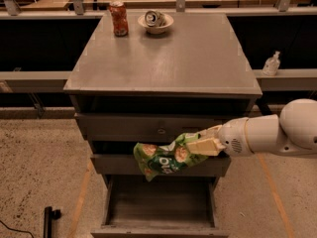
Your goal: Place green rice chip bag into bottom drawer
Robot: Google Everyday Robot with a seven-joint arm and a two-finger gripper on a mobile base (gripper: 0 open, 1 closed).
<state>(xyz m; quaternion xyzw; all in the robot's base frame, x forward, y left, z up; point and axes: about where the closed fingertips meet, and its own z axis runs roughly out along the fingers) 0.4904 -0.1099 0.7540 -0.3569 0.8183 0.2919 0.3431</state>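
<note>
The green rice chip bag [166, 158] is crinkled green and white with tan chip pictures. It hangs in the air in front of the middle drawer front, above the open bottom drawer [159, 208], whose grey box interior shows. My gripper [200, 144] comes in from the right on a white arm and is shut on the bag's right end, with the cream fingers [208, 146] pinching it. The bag droops to the left and down from the grip.
The grey cabinet top [163, 58] carries a red soda can [118, 18] and a white bowl [155, 21] with a crushed can in it at the back. A sanitizer bottle [271, 63] stands on a ledge at right. A black object [48, 221] lies on the floor at left.
</note>
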